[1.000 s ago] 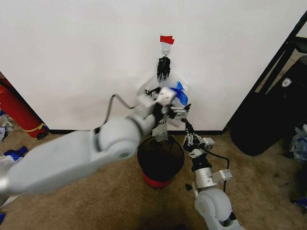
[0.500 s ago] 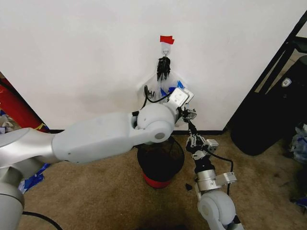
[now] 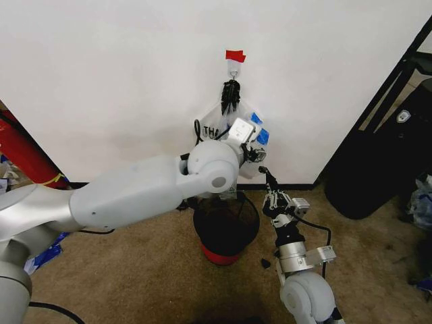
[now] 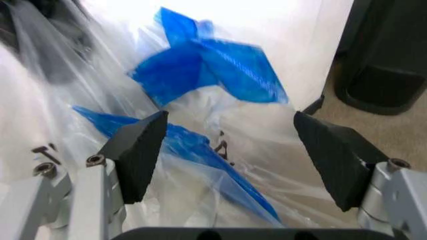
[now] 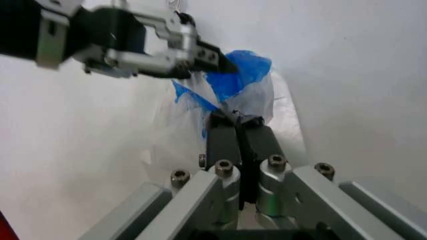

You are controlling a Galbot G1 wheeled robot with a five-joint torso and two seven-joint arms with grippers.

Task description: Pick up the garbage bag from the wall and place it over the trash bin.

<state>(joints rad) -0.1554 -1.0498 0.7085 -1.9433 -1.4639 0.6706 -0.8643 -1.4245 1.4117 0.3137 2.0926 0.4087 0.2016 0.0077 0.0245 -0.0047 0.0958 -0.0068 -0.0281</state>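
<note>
The garbage bag point(image 3: 257, 128), see-through plastic with blue handles, hangs on the white wall point(image 3: 101, 81) from a hook under red tape point(image 3: 234, 55). My left gripper point(image 3: 254, 152) is open right at the bag. In the left wrist view its black fingers point(image 4: 139, 152) stand wide apart with the blue handles point(image 4: 207, 70) between them. The black mesh trash bin point(image 3: 226, 226) with a red base stands on the carpet below. My right gripper point(image 3: 264, 171) points up beside the bin, shut, its tips point(image 5: 237, 120) just under the bag point(image 5: 243, 75).
A dark bundle point(image 3: 230, 94) and a white lettered bag point(image 3: 210, 131) hang from the same hook. A red cylinder point(image 3: 20, 155) leans at the left. A big black bulk point(image 3: 385, 162) fills the right corner. Blue scraps point(image 3: 40, 256) lie on the floor at the left.
My left arm swung in toward the wall and its gripper came down to the bag's blue handles. The right arm stayed almost still.
</note>
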